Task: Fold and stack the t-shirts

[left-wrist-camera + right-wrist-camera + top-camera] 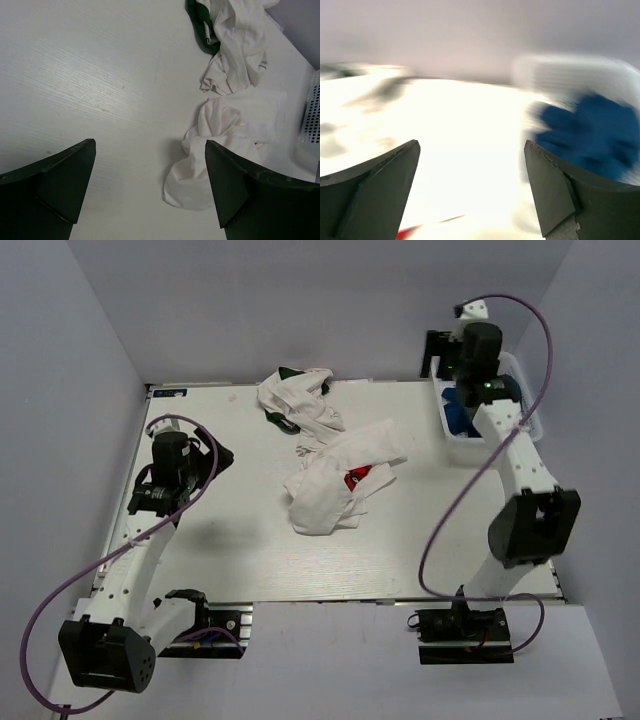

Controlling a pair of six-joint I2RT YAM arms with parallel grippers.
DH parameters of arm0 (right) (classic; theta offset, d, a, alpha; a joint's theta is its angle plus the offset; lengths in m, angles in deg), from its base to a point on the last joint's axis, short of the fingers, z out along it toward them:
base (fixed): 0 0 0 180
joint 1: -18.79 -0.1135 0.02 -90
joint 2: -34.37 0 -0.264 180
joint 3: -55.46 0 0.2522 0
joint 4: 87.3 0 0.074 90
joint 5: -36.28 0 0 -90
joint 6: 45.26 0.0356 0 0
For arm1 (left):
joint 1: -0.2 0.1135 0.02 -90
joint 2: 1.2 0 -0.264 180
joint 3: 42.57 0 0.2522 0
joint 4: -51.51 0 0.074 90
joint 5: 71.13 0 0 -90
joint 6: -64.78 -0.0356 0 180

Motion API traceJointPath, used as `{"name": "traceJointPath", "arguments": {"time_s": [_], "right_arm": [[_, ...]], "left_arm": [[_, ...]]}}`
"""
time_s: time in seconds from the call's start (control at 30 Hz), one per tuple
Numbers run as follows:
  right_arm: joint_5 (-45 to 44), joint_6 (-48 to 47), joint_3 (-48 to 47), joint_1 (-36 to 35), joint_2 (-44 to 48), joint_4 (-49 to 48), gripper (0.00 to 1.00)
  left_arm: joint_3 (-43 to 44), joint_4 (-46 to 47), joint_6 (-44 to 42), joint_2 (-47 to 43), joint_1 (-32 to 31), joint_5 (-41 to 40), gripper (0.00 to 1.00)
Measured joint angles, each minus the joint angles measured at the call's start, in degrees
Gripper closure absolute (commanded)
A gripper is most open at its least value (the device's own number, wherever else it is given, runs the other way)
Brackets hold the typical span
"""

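A crumpled white t-shirt with red print (335,480) lies mid-table; it also shows in the left wrist view (220,145). A white t-shirt with dark green parts (298,400) lies bunched behind it and shows in the left wrist view too (235,45). A royal blue t-shirt (462,416) lies in the white mesh basket (530,425); it is blurred in the right wrist view (595,130). My left gripper (215,462) (150,165) is open and empty, above bare table left of the shirts. My right gripper (440,358) (471,165) is open and empty, beside the basket.
The basket stands at the table's far right edge, its mesh wall showing in the left wrist view (310,120). Grey walls close in the table on the left, back and right. The right wrist view is motion-blurred.
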Motion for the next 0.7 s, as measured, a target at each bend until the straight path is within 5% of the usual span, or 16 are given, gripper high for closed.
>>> {"name": "traceJointPath", "arguments": {"time_s": [0.17,0.33,0.7], "right_arm": [[5.09,4.11,9.07,-18.32,12.24,-3.28,0.1],[3.82,8.13,19.06,-29.66,7.1,-3.26,0.1],[-0.7,13.31,26.8,-35.52,-7.93,-1.86,0.1]], "left_arm": [[0.17,-5.77,0.02,-2.14,0.0,-0.9,0.0],[0.26,-9.18,0.52,-8.0,0.0,-2.93,0.0],[-0.15,-9.75,1.09,-16.15,0.0,-5.95,0.0]]}}
